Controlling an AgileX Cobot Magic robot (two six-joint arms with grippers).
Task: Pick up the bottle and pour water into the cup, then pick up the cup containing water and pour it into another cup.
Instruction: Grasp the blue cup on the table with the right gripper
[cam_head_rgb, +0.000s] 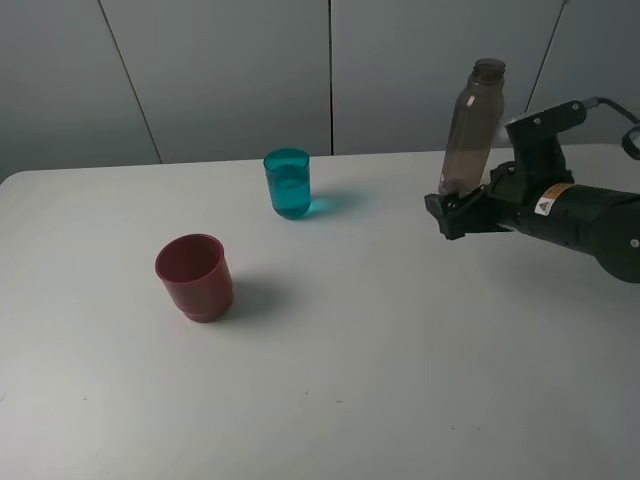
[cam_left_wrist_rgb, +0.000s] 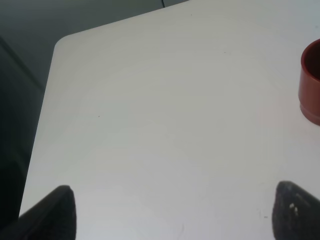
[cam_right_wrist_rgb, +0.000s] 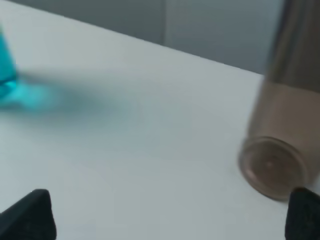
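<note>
Right gripper (cam_head_rgb: 446, 215) jaws spread wide, gripping nothing. Bottle (cam_head_rgb: 472, 125) stands just past its fingertips, near far right edge of tabletop (cam_head_rgb: 400, 360). Teal cup (cam_head_rgb: 288, 184) near far edge, middle. Red cup (cam_head_rgb: 195, 277) toward left edge. Left gripper (cam_left_wrist_rgb: 170, 212) also spread, empty.

Bare table (cam_head_rgb: 380, 330) lies open between my right gripper (cam_head_rgb: 446, 215) and the teal cup (cam_head_rgb: 287, 185); only the bottle (cam_head_rgb: 472, 130) crowds me, just beside my jaws.

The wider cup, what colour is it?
The wider cup is dark red, clearest in the exterior high view.
</note>
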